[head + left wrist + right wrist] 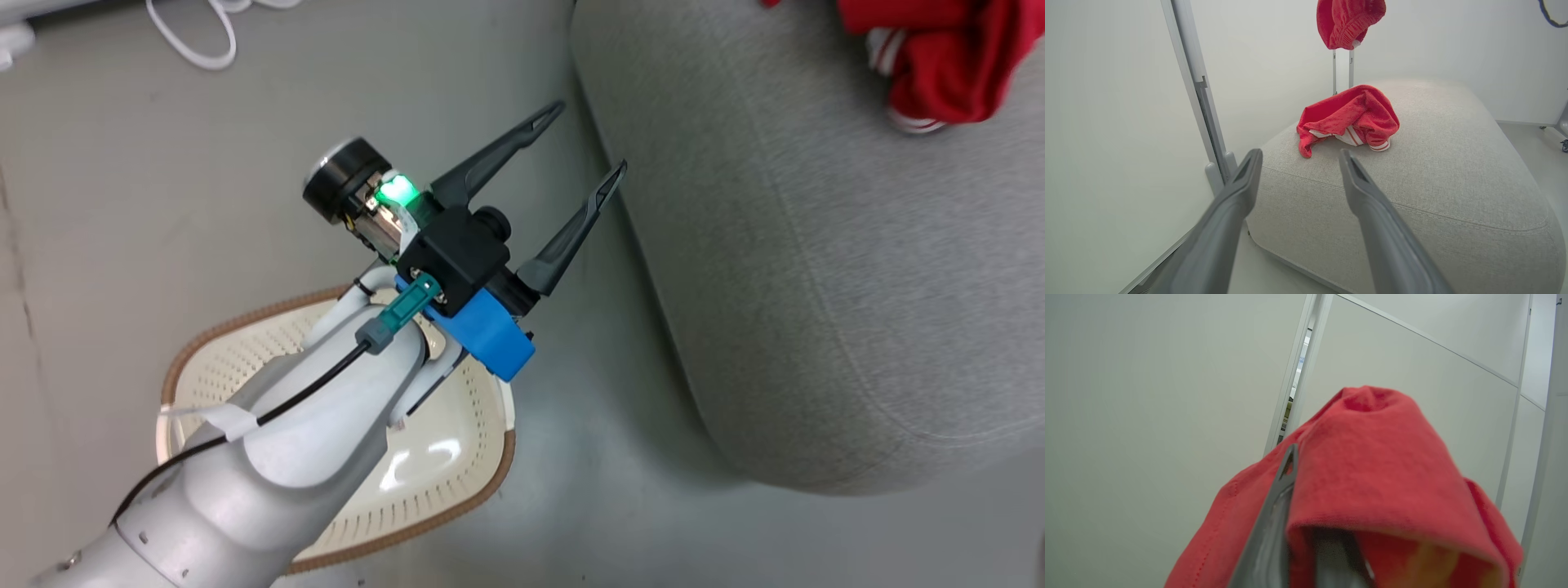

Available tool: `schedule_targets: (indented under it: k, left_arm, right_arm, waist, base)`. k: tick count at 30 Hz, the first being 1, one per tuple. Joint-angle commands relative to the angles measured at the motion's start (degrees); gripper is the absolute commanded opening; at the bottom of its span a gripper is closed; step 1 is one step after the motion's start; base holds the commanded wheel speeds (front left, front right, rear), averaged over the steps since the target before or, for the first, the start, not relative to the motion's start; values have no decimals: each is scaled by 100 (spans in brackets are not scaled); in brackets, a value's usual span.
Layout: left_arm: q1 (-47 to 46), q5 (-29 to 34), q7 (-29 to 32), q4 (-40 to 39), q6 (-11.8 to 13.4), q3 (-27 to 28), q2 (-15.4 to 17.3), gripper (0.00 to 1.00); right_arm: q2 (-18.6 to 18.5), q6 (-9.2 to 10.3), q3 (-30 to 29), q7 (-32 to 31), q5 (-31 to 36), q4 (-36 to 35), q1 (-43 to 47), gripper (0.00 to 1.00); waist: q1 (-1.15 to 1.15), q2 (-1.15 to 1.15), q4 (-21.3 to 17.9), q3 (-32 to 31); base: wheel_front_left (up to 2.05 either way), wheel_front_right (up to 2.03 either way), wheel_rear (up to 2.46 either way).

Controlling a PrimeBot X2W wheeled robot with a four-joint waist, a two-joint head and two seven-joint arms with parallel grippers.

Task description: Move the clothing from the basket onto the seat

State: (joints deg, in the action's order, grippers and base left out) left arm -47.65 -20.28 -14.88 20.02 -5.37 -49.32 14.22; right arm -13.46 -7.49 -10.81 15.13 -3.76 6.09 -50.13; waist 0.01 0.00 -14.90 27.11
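Left wrist view: left gripper [1300, 154] released, its two dark fingers spread wide with nothing between them, pointing at the sofa [1453, 171]. The head view adds what that view lacks: the pale left arm hangs over the basket [457, 457], which stands on the floor [163, 204] near the sofa's rounded corner.

Basket: cream perforated plastic, brown woven-look rim, glossy bare base wherever the arm does not hide it.

Right wrist view: right gripper [1302, 535] clenched on garment A [1372, 465]. The fingers are close together, red cloth is folded over and between them, and one fingertip pokes out. The left wrist view shows this piece from outside, hanging in the air above the sofa's far end.

Garment B [1349, 118]: crumpled heap lying on the sofa top, toward the far end. Red terry-like pile, white striped trim showing at its lower edge.

Sofa: light grey woven upholstery, rounded edges, one seam running along the side.

Floor: smooth, grey, dull sheen. A white cable [192, 45] loops on it well beyond the basket.

Behind the sofa: plain pale wall panels [1147, 396] in thin metal frames, with a narrow gap between two of them.
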Motion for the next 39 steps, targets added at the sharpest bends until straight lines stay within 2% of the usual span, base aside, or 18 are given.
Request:
schedule_targets:
  k: [1, 8, 13, 16, 23, 30, 31, 32, 33, 39]
  left_arm:
    - [-188, 56, 0, -38, -24, -13, 52, 100]
    - [-429, 156, -10, -104, -40, -30, 88, 100]
    - [-497, 201, -25, -119, -43, -23, 103, 100]
    - [-531, 223, -27, -120, -44, -22, 106, 100]
    - [-583, 225, -31, -97, -48, -14, 114, 100]
    - [-608, 205, -35, -43, -61, -1, 93, 100]
    - [-597, 197, -36, -30, -60, 3, 93, 100]
    - [-578, 191, -36, -17, -59, 8, 92, 100]
    - [-555, 187, -37, -14, -50, 16, 86, 100]
    - [-291, 123, -38, -31, -9, 136, 10, 100]
  right_arm:
    - [-246, -1, -175, 2, -14, 152, -362, 0]
    - [-960, -1, -818, 1, 13, 957, -1075, 0]
    - [-1258, -1, -1197, 2, 91, 1691, -1169, 0]
    - [-1207, -1, -1471, 2, 70, 2144, -1065, 0]
    - [-1008, -1, -1701, 2, 123, 2950, -785, 0]
    - [-755, -1, -1768, 2, 172, 3265, -439, 0]
    - [-727, -1, -1767, 2, 183, 3239, -408, 19]
    - [-681, -1, -1774, 2, 183, 3195, -361, 82]
    - [-623, -1, -1775, 2, 163, 3182, -285, 100]
    - [-310, -1, -1646, 2, 156, 2932, 345, 100]
  waist:
    - [-1, 0, 258, 583]
    - [-1, 0, 485, 1230]
    - [-1, 0, 566, 1476]
    - [-1, 0, 571, 1554]
    - [-1, 0, 536, 1610]
    - [-1, 0, 517, 1568]
    - [-1, 0, 507, 1541]
    - [-1, 0, 496, 1504]
    - [-1, 0, 486, 1460]
    - [-1, 0, 419, 1009]
  base:
    - [0, 0, 0]
    - [0, 0, 0]
    - [0, 0, 0]
    - [0, 0, 0]
    - [0, 0, 0]
    - [0, 0, 0]
    - [0, 0, 0]
    - [0, 0, 0]
    - [0, 0, 0]
    - [0, 0, 0]
